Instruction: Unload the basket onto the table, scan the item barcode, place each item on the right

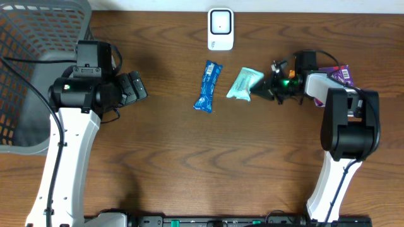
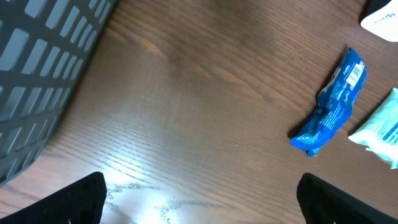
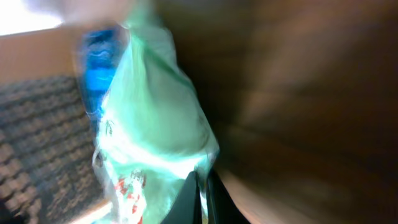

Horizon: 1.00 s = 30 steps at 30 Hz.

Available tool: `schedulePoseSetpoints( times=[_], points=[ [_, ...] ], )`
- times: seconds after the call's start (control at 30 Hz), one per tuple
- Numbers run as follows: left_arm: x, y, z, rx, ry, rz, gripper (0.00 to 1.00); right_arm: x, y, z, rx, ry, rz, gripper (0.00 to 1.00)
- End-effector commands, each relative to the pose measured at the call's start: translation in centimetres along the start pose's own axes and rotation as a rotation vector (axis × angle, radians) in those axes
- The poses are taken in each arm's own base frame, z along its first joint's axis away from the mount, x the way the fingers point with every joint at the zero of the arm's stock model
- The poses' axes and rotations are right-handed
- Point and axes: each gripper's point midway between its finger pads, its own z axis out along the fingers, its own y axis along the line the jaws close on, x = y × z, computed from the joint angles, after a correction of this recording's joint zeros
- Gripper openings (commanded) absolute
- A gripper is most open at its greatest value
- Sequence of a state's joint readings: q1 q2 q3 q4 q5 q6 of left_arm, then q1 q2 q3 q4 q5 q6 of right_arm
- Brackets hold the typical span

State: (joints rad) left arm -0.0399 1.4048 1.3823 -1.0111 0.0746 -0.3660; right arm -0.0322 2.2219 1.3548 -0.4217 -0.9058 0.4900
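**Item 1.** Brown wood-grain table point(image 1: 189, 170). We list it as the surface that carries everything below.

**Item 2.** Pale green plastic packet point(image 1: 245, 84) point(image 3: 155, 106). It sits right of centre, just right of item 3 and apart from it. Its right end meets the tips of the right gripper. The right wrist view is blurred, so we cannot tell whether the packet rests flat or is tilted up off the wood.

**Item 3.** Blue crinkled snack wrapper point(image 1: 207, 86) point(image 2: 333, 106). It lies at the centre of the table, long axis running near to far. A small white barcode panel shows near its far end in the left wrist view.

**Item 4.** White rectangular barcode scanner point(image 1: 220, 28). It stands at the far edge, centre, beyond items 2 and 3.

**Item 5.** Grey plastic mesh basket point(image 1: 38, 38). It occupies the far left corner, with the left arm partly over it.

**Item 6.** Purple foil packet point(image 1: 338, 74). It lies at the far right, beside the right arm.

**Item 7.** Left gripper point(image 1: 136, 88) point(image 2: 205, 205). Its jaws are spread wide over bare wood and hold nothing. It is well left of item 3.

**Item 8.** Right gripper point(image 1: 264, 90) point(image 3: 202, 199). Its fingers are pressed together and, as far as we can see, pinch the edge of item 2.
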Motion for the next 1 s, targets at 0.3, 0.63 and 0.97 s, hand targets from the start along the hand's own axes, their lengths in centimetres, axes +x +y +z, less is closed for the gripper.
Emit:
schedulePoseSetpoints(
  times=[0.3, 0.63, 0.97],
  points=[
    [-0.2, 0.2, 0.0, -0.012, -0.006, -0.004, 0.98, -2.1, 5.3, -9.7, 0.337, -0.32, -0.238, 0.01],
    [-0.2, 0.2, 0.0, -0.012, -0.005, -0.004, 0.98, -1.9, 8.8, -4.0, 0.334, -0.333, -0.423, 0.01],
    [-0.2, 0.2, 0.0, -0.012, -0.005, -0.004, 0.98, -0.6, 1.0, 0.1, 0.64, -0.262, -0.312, 0.01]
  ],
)
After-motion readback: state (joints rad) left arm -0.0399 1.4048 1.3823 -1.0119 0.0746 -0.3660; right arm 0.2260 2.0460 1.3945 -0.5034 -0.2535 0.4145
